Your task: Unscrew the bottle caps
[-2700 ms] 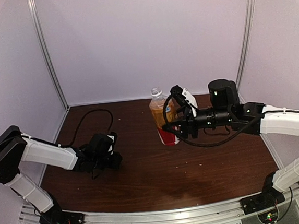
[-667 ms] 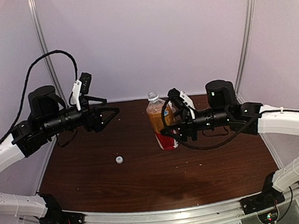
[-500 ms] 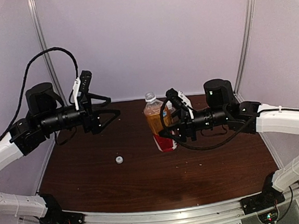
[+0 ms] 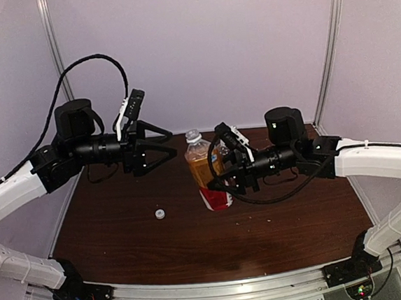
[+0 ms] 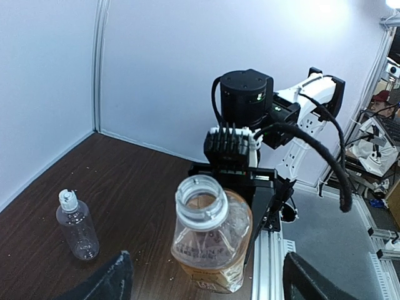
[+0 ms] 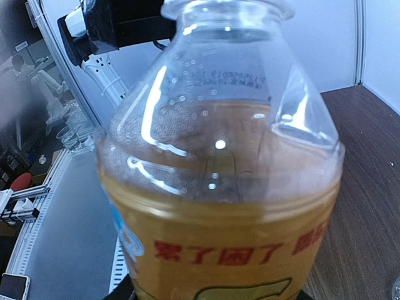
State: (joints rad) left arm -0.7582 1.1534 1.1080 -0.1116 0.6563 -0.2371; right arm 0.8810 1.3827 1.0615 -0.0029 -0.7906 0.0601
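Observation:
The bottle with amber liquid and a red label (image 4: 206, 172) leans left, and my right gripper (image 4: 221, 174) is shut on its body. Its neck (image 5: 201, 200) stands open with no cap on it. My left gripper (image 4: 171, 143) hangs open just left of that neck, its two fingers (image 5: 114, 281) either side of the bottle and apart from it. One whitish bottle cap (image 4: 160, 213) lies loose on the table. The clear bottle (image 5: 77, 226) stands upright on the table with its cap (image 5: 67, 199) on. It shows whole only in the left wrist view. The amber bottle (image 6: 219, 187) fills the right wrist view.
The dark wooden table (image 4: 146, 249) is walled by pale panels at the back and sides. A metal rail (image 4: 213, 289) runs along its near edge with both arm bases. A black cable (image 4: 88, 65) loops above the left arm.
My left arm rose from the table's left side, where a cap now lies, and swung right to the bottle's neck. My right gripper carried the amber bottle leftward and tilted it.

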